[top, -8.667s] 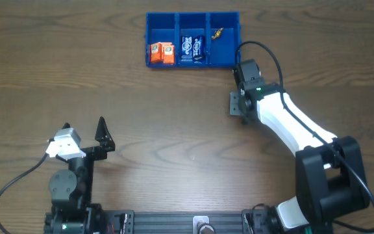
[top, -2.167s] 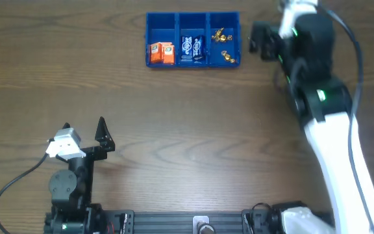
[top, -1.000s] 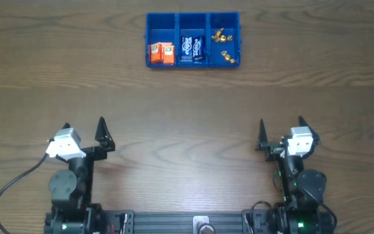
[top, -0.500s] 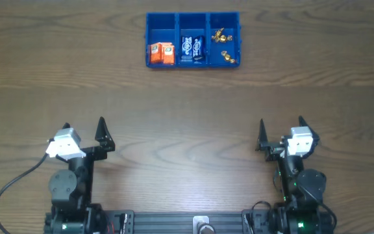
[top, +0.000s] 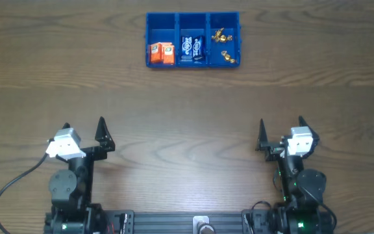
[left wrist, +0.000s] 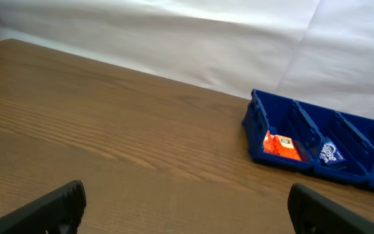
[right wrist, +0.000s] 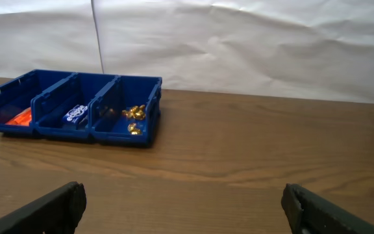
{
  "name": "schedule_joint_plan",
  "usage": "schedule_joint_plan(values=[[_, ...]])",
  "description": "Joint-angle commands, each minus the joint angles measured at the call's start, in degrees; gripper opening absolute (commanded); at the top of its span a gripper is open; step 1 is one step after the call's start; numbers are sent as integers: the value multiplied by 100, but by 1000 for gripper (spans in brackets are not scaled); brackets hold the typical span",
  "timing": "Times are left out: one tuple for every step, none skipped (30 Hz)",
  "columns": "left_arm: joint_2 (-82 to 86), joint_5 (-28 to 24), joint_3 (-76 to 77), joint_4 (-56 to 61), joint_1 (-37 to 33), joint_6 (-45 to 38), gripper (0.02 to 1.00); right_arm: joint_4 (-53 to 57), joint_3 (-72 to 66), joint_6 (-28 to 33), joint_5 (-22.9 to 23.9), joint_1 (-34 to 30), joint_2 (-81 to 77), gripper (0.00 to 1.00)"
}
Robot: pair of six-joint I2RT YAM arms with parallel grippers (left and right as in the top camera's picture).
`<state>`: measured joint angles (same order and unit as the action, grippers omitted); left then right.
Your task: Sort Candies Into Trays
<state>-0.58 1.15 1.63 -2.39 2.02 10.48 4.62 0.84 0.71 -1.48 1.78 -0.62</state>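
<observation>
top view shows a blue three-compartment tray at the far side of the wooden table, near the middle, well apart from both arms. orange-wrapped candies lie in its left compartment, blue-wrapped candies in the middle one, and small gold-wrapped candies in the right one. the left gripper sits high over the near left part of the table, just ahead of its base, its two dark fingers spread wide and pinching nothing. the right gripper sits the same way at the near right, fingers also spread apart with nothing between them. both wrist views look across bare tabletop toward the tray, with a white sheet backdrop behind it. from the right wrist, the gold candies sit in the compartment nearest that arm's side.
</observation>
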Motion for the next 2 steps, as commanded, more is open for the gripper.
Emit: schedule_joint_plan(values=[[37, 28, -136, -197, -17, -20, 996, 11, -37, 87, 79, 24, 46, 996], [37, 28, -136, -197, -17, -20, 998, 11, -37, 87, 79, 24, 46, 998]])
